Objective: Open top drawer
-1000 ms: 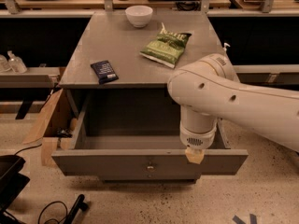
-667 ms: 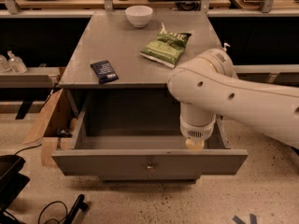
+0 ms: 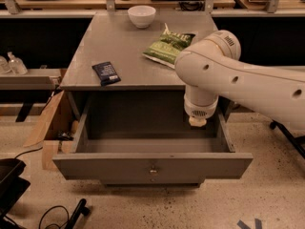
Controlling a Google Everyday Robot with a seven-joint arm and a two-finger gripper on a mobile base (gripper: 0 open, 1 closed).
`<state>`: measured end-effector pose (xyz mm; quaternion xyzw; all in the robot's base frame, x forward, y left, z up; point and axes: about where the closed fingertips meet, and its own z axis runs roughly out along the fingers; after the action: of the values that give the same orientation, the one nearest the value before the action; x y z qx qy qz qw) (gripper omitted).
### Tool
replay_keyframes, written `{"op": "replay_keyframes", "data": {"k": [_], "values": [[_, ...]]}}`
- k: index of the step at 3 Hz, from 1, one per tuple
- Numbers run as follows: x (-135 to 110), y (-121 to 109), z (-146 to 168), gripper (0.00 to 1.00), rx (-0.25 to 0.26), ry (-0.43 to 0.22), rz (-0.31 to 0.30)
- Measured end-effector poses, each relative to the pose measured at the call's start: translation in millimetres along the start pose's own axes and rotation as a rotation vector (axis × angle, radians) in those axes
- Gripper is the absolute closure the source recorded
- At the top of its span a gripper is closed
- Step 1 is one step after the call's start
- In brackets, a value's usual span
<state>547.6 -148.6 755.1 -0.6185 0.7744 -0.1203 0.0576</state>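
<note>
The top drawer [image 3: 152, 165] is pulled far out of the grey cabinet. Its wide grey front faces me with one small round metal knob [image 3: 153, 168] at centre. Its plain grey box interior is open to view and holds nothing. My white arm reaches in from the right. The gripper [image 3: 197, 122] hangs over the right part of the drawer's interior, behind the front panel and apart from the knob. Only its tan tip shows under the round white wrist.
On the cabinet top [image 3: 119, 46] lie a white bowl [image 3: 141, 15], a green snack bag [image 3: 169, 46] and a dark flat packet [image 3: 106, 73]. A wooden crate [image 3: 52, 123] stands at the cabinet's left. Cables and a black object [image 3: 9, 185] lie on the floor at lower left.
The arm has lifted and drawn back from the drawer's front edge towards the cabinet. The drawer has stayed open at the same extent.
</note>
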Motion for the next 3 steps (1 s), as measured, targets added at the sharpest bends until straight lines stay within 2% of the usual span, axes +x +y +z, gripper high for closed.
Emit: {"op": "replay_keyframes", "data": {"k": [1,2,3], "values": [[-4.9,-18.9,34.1,1.0,-0.014,-0.103,-0.002],[-14.9,-24.0,75.1,1.0,-0.051,-0.221,0.004],[-22.1,3.4,104.1,1.0,-0.106,-0.264,0.012]]}}
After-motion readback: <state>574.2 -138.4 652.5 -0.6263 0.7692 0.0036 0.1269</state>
